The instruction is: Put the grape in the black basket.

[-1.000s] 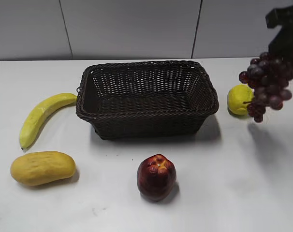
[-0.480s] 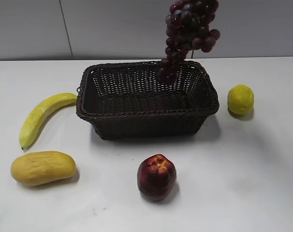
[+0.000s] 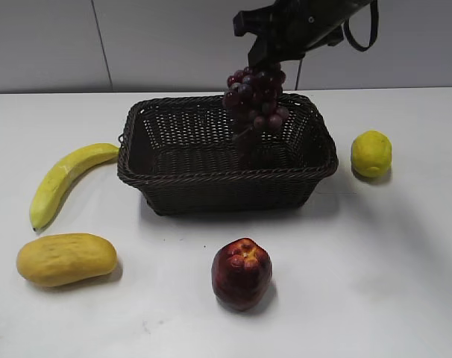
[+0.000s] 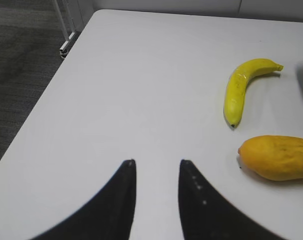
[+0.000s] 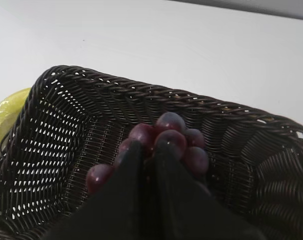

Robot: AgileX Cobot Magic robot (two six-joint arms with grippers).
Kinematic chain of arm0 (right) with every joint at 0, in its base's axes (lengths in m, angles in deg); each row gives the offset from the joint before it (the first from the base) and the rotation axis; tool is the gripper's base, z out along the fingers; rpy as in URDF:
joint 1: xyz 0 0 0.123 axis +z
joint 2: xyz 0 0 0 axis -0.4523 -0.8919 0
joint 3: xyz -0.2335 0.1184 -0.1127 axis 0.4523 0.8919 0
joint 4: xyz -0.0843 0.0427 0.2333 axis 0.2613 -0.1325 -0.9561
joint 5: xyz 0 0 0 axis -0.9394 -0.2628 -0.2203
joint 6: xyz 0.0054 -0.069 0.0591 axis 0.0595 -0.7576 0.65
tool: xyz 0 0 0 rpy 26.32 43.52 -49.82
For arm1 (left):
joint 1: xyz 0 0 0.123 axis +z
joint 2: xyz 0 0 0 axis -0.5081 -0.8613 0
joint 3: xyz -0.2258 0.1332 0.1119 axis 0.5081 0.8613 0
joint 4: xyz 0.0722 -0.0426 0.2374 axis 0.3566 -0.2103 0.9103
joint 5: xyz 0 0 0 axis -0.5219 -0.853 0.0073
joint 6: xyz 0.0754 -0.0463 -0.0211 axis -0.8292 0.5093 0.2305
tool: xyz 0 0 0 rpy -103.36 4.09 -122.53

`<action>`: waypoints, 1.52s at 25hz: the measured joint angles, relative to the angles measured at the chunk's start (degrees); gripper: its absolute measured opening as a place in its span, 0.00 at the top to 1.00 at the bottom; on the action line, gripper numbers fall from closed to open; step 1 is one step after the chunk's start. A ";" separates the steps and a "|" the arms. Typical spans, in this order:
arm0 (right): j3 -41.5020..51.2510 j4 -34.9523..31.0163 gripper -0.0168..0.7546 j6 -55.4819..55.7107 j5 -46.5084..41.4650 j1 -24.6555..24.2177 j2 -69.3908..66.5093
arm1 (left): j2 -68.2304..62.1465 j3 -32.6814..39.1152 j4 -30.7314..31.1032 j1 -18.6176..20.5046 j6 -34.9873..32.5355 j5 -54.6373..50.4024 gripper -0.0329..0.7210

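Note:
The grape (image 3: 253, 108), a dark purple-red bunch, hangs from my right gripper (image 3: 265, 61) over the right half of the black basket (image 3: 174, 175), its lower end down inside the rim. In the right wrist view my right gripper (image 5: 147, 146) is shut on the grape (image 5: 171, 140) above the black basket (image 5: 66, 130). My left gripper (image 4: 156, 162) is open and empty over bare table; it does not show in the exterior view.
A banana (image 3: 62, 179) and a yellow mango (image 3: 66, 259) lie left of the basket; both show in the left wrist view, banana (image 4: 241, 90) and mango (image 4: 276, 157). A dark red apple (image 3: 242, 273) stands in front. A lemon (image 3: 371, 154) sits to the right.
My right gripper carried the grape from the right, beside the lemon, leftward over the basket, then lowered it into the basket's opening.

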 joint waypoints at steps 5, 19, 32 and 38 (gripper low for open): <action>-0.11 -0.23 0.72 -0.32 -1.76 0.00 -2.06 | 0.00 0.00 0.00 0.00 0.00 0.00 0.65; -2.48 12.42 0.20 -0.39 -13.96 -1.64 1.82 | 0.00 0.00 0.00 0.00 0.00 0.00 0.65; -2.52 23.61 0.21 2.97 -36.01 -20.84 9.19 | 0.00 0.00 0.00 0.00 0.00 0.00 0.65; -0.83 23.61 0.21 2.63 -36.11 -23.47 17.62 | 0.00 0.00 0.00 0.00 0.00 0.00 0.65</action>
